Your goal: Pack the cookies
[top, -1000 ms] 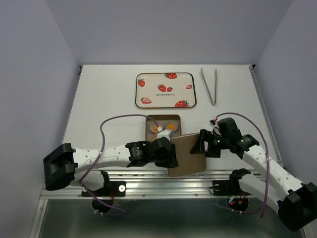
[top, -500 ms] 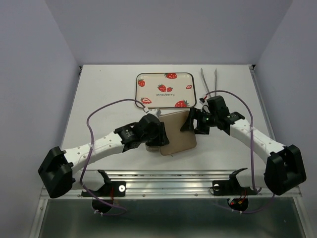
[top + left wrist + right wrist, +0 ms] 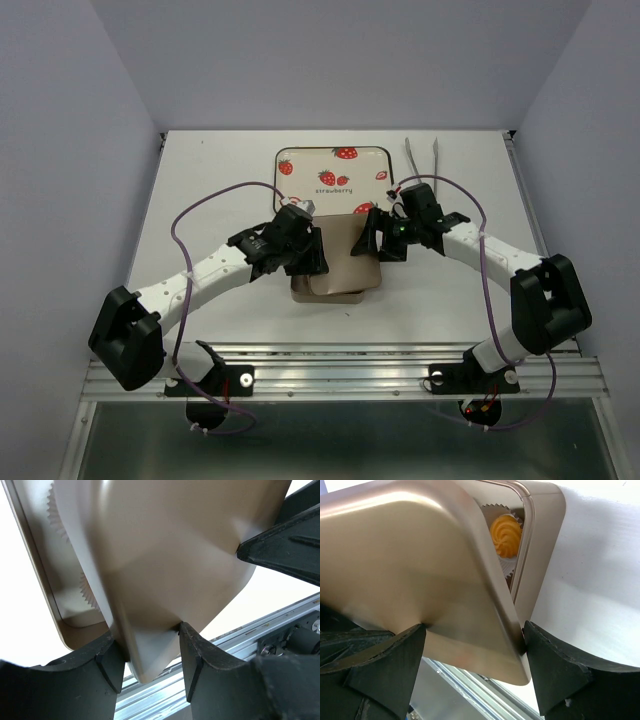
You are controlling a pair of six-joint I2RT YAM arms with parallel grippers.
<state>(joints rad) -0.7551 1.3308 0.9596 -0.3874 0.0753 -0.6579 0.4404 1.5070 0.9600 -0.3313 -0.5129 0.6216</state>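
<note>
A champagne-coloured square tin lid hangs tilted over the open tin base, covering most of it. My left gripper is shut on the lid's left corner, pinching it between both fingers. My right gripper grips the lid's right corner, its jaws standing wide with both fingers against the lid's edges. One orange-yellow swirled cookie shows in a white paper cup inside the tin base. The other cookies are hidden under the lid.
A strawberry-print tray lies just behind the tin. Metal tongs lie at the back right. The aluminium rail runs along the table's near edge. Purple cables loop above both arms.
Both arms have carried the lid away from the near edge and over the tin. The tin's inside, seen earlier, is now mostly covered.
</note>
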